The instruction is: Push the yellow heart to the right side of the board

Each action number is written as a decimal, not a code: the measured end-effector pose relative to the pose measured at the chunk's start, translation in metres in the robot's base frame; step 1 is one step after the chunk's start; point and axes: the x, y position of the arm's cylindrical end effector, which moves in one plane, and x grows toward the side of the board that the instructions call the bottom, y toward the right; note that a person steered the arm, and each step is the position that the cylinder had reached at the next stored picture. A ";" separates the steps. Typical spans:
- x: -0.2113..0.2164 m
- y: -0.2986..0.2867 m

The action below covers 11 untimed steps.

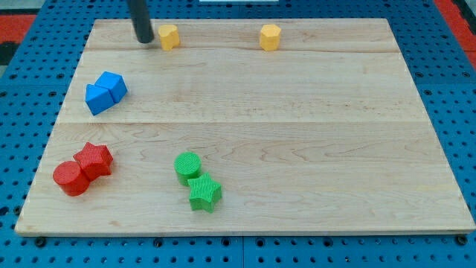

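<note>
tool tip (143,40) upper left, just left of yellow heart (169,36); no jaws, bare rod. push straight right, stay centred behind it.

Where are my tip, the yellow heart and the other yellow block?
my tip (144,41): camera view, rod's lower end.
yellow heart (169,36): camera view, top face.
yellow hexagon block (270,36): camera view, top face.

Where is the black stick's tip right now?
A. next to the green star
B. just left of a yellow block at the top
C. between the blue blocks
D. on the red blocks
B: my tip sits at the view's top, just left of the left yellow block, far from the green, red and blue ones.
</note>
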 end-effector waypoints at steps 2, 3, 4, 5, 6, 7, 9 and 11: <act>0.026 0.052; -0.024 -0.022; -0.045 -0.028; -0.063 0.037; -0.006 0.138; 0.057 0.169; 0.091 0.160; 0.112 0.250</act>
